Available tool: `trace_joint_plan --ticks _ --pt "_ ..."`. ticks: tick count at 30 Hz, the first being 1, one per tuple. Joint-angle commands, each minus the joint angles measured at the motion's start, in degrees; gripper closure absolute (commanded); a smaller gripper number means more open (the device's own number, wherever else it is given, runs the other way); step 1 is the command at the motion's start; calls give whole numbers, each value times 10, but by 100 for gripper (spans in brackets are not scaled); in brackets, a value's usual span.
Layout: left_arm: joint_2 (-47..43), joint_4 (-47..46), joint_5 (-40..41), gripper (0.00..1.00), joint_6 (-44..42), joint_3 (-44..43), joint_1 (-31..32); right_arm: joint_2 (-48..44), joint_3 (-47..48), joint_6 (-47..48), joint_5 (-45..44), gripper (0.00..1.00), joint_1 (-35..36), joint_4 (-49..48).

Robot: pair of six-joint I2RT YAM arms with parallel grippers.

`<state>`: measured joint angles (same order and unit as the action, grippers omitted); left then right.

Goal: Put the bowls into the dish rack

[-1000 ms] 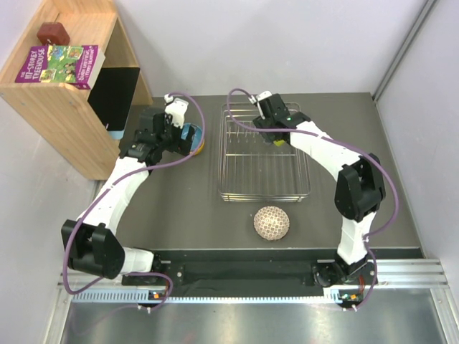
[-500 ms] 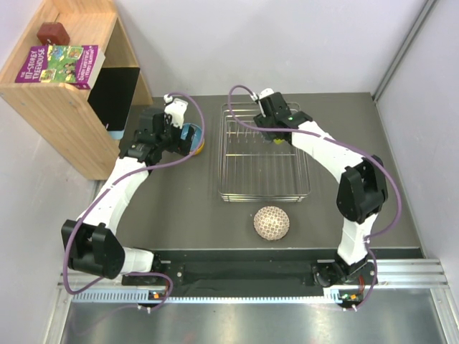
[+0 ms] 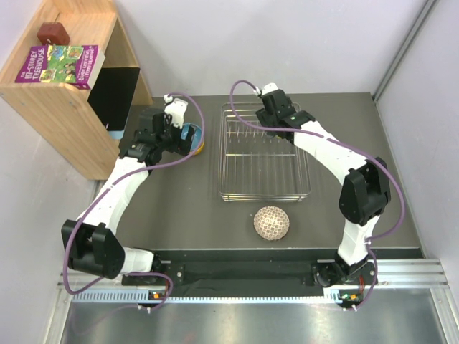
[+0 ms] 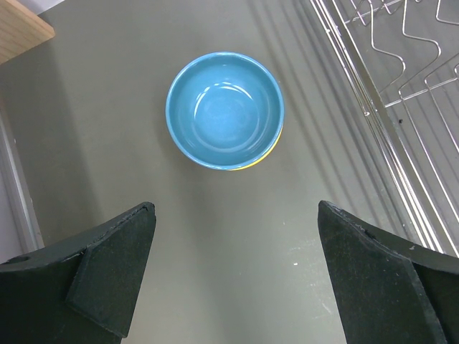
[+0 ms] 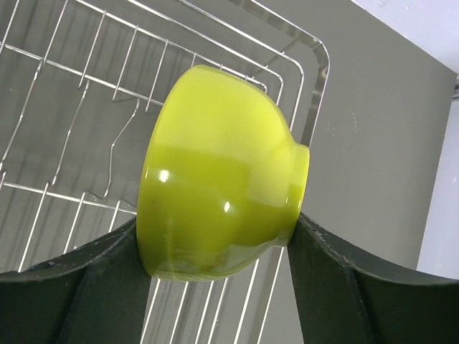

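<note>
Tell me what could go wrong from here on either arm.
The green bowl lies on its side in the right gripper over the far end of the rack; released here it might miss the prongs and roll.
The blue bowl sits nested in a lower bowl; the open left gripper could lift both or knock the stack sideways.

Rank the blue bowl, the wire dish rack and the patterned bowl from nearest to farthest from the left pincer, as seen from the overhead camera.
1. Blue bowl: right at the open left pincer, on the table's far left.
2. Dish rack: next, just to the right of that bowl.
3. Patterned bowl: farthest, in front of the rack, toward the arm bases.
</note>
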<state>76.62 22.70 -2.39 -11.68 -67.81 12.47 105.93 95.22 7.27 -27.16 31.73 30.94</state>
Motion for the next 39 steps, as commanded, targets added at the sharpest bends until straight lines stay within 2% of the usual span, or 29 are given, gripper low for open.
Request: trace_joint_plan --ticks 1,39 --pt "-17 -21 -9 1 8 -2 -3 2 18 -7 -27 100 3 -32" --pt "-24 -28 -16 1 9 8 -7 89 66 -22 5 100 2 -3"
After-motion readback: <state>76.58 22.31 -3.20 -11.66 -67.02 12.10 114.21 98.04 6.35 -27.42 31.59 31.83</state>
